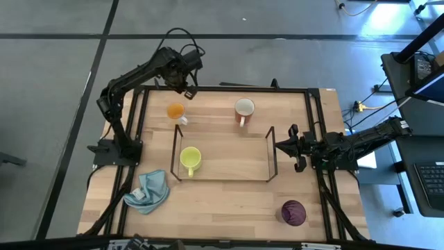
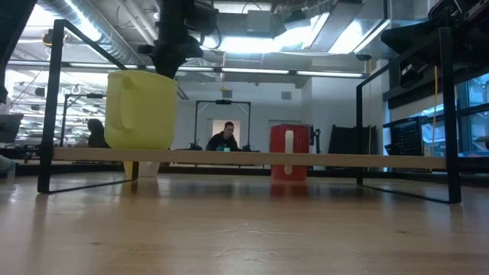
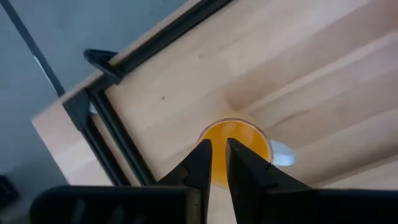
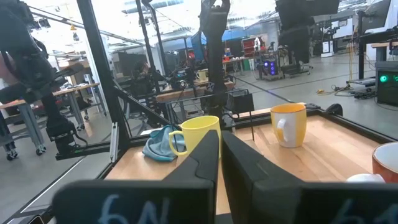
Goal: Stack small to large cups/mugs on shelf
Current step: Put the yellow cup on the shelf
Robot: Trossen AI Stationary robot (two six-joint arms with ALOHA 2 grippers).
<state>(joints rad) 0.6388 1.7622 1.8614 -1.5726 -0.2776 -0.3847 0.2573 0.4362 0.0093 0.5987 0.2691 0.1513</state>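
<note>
The orange mug (image 1: 175,111) stands upright on the table at the far left, its white handle toward the near side. My left gripper (image 3: 216,149) hangs above it, pointing down, narrowly open with nothing between the fingers. The yellow-green mug (image 1: 190,160) stands on the left end of the black wire shelf (image 1: 270,149). A mug that is white inside and red outside (image 1: 244,109) stands on the table beyond the shelf. The dark purple cup (image 1: 293,212) sits near the front right corner. My right gripper (image 1: 281,144) is shut, level, just off the shelf's right end.
A light blue cloth (image 1: 149,191) lies crumpled at the near left. The black table frame (image 1: 229,88) runs along the far edge and both sides. Bare wood lies between the shelf and the near edge. A person (image 2: 224,137) sits in the room beyond.
</note>
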